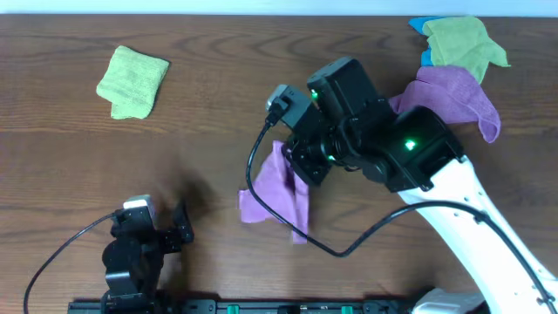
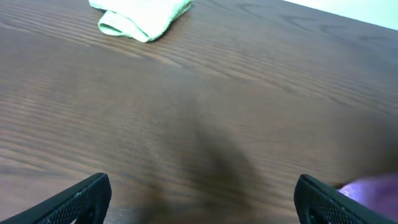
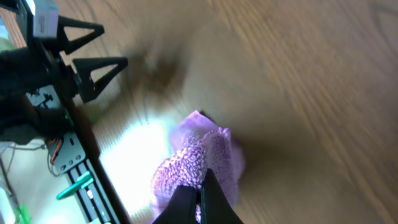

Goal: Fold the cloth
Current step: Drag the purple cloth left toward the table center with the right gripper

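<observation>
**Right gripper pinches the purple cloth at mid-table**

Nearest us, by the front edge of the table [image 1: 218,113], the left gripper [image 1: 181,225] sits low with its fingers spread wide and nothing between them. Its wrist view shows wood grain just ahead and bits of green and purple cloth at the edges. A white tag [image 3: 46,18] on that arm is too blurred for us to read.

Just beyond, near the middle of the table, the cloth [image 1: 275,196] hangs bunched and crumpled. Its upper part is clamped in the right gripper [image 3: 200,186], whose fingers press together on it. We cannot tell whether its lower edge touches the wood. A black cable [image 1: 338,253] loops round the cloth's left side and past its lower corner.

Farther off on the left lies a folded light green cloth [image 1: 132,80]. At the far right corner, a darker purple cloth [image 1: 453,96] lies partly under a green cloth [image 1: 462,44], and a blue cloth [image 1: 420,26] peeks out beside them.
</observation>
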`<move>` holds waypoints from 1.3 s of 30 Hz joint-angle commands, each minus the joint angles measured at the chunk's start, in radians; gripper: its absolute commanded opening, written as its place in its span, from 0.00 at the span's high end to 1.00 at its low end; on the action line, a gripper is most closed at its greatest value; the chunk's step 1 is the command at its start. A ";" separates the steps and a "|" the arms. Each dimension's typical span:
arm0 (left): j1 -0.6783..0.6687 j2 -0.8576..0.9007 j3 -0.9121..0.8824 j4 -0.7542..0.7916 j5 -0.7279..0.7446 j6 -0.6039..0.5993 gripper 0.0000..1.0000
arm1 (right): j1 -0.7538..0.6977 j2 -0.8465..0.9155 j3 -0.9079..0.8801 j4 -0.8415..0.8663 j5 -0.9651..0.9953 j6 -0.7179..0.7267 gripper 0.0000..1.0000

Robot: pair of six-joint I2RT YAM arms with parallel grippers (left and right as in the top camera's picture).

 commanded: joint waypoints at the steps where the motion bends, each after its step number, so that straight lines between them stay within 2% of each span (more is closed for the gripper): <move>1: -0.005 -0.006 -0.012 0.000 0.027 -0.020 0.05 | 0.009 0.002 0.004 -0.003 -0.019 0.005 0.99; 6: -0.005 -0.006 -0.012 0.000 0.027 -0.020 0.05 | 0.007 0.034 0.004 0.032 0.020 -0.002 0.99; 11: -0.005 -0.006 -0.012 0.000 0.027 -0.060 0.05 | -0.017 0.139 0.004 0.129 0.052 -0.007 0.99; 15: -0.005 -0.006 -0.012 0.000 0.027 -0.098 0.05 | -0.071 0.257 0.004 0.320 0.109 -0.008 0.99; 17: -0.005 -0.006 -0.012 0.000 0.028 -0.102 0.05 | -0.117 0.330 0.004 0.506 0.220 -0.008 0.99; 20: -0.005 -0.006 -0.012 -0.002 0.032 -0.102 0.05 | -0.188 0.403 0.004 0.668 0.359 0.011 0.99; 21: -0.005 -0.006 -0.012 -0.002 0.034 -0.102 0.05 | -0.214 0.423 0.004 0.698 0.402 0.011 0.95; 22: -0.005 -0.006 -0.012 -0.002 0.034 -0.102 0.05 | -0.237 0.434 0.004 0.710 0.445 0.010 0.77; 25: -0.005 -0.006 -0.011 -0.003 0.034 -0.102 0.05 | -0.288 0.438 0.004 0.696 0.529 0.010 0.46; 28: -0.005 -0.006 -0.011 -0.003 0.034 -0.102 0.05 | -0.304 0.420 0.004 0.672 0.583 0.009 0.33; 29: -0.005 -0.006 -0.011 -0.003 0.034 -0.102 0.05 | -0.305 0.412 0.004 0.663 0.594 0.009 0.25; 33: -0.005 -0.006 -0.011 -0.003 0.034 -0.102 0.05 | -0.296 0.367 0.004 0.592 0.543 0.010 0.18; 39: -0.005 -0.006 -0.008 -0.007 0.065 -0.127 0.05 | -0.285 0.321 0.004 0.398 0.246 -0.022 0.16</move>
